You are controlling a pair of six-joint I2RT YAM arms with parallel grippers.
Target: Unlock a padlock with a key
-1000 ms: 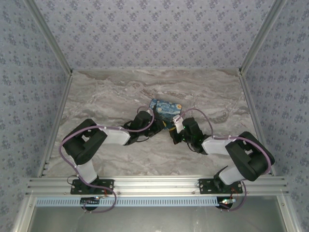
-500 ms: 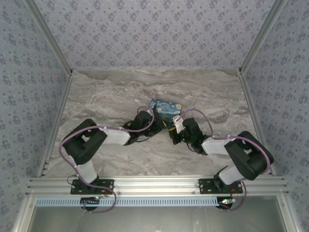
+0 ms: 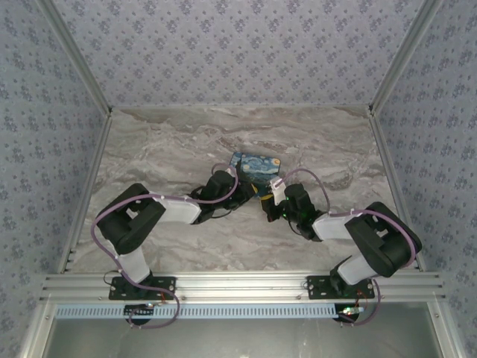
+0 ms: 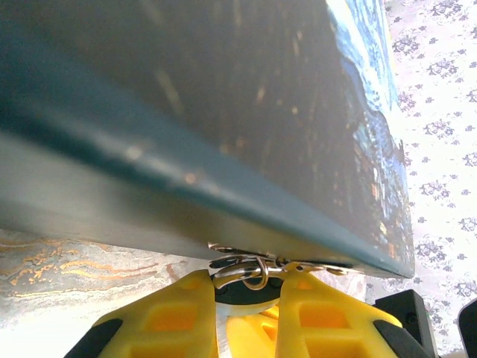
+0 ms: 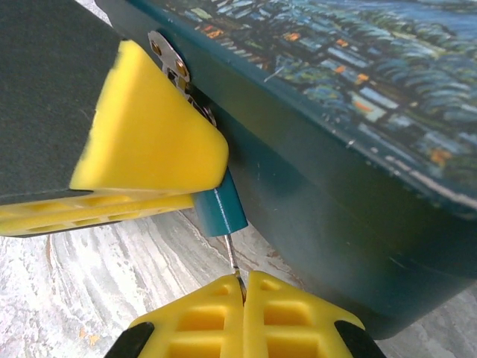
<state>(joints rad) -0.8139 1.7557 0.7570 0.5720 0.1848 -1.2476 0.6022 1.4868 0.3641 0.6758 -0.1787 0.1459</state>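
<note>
The right pincer [image 5: 242, 287] is clenched on the key [image 5: 233, 262], a thin metal blade that rises from between its closed tips; the blade's far end meets the bottom of the padlock [image 5: 221, 211], a small blue body hanging just against the near side wall of the box [image 5: 358, 149]. The left pincer [image 4: 247, 282] is grasping that padlock from the other side, its yellow fingers closed around the upper part so that only the lower end of the blue body shows. Above those fingers thin silvery loops [image 4: 250, 267] lie against the box's lower edge; I cannot tell shackle from latch ring there. A metal latch plate [image 5: 168, 60] sits on the box wall just above the lock; the box itself rests on the marble bench [image 5: 97, 268], and both arms meet at its near side.

As I judge it, the lock is steadied and the key is at or just inside the keyhole; how deep it sits is hidden. Turning the key and freeing the shackle are not yet done.
</note>
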